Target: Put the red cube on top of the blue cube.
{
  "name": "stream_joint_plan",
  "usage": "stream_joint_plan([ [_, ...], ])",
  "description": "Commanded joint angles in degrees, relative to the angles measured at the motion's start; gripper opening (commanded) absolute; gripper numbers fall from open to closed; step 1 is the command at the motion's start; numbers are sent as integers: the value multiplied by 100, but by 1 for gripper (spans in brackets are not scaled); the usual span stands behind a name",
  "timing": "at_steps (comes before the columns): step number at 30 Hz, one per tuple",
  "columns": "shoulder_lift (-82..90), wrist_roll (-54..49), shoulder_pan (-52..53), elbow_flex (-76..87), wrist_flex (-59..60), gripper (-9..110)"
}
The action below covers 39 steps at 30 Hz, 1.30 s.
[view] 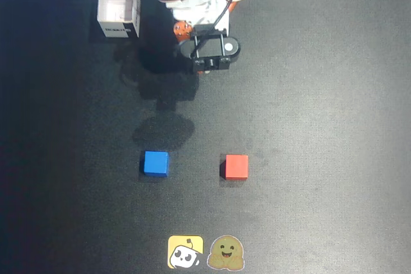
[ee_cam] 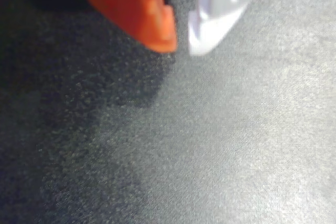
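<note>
Arm (view: 199, 4) folded near its base, jaws nearly together (empty), well apart from red cube (view: 236, 166) and blue cube (view: 155, 163).

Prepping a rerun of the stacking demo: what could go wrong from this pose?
1. The gripper shows only a narrow gap between its fingertips; unless it opens, it may shove the red cube instead of straddling it.
2. The blue cube sits loose on the mat; an off-centre placement could knock it or let red slide off.
</note>
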Motion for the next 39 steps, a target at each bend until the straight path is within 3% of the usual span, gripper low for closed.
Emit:
stream_joint_plan([
  [1, 44, 79, -62, -26, -114, 0],
  [10, -211, 211, -141, -396, -229, 0],
  [24, -5142, 431, -422, -4280, -185, 4],
  [39, -7646, 571, -686, -6926, 79, 4],
])
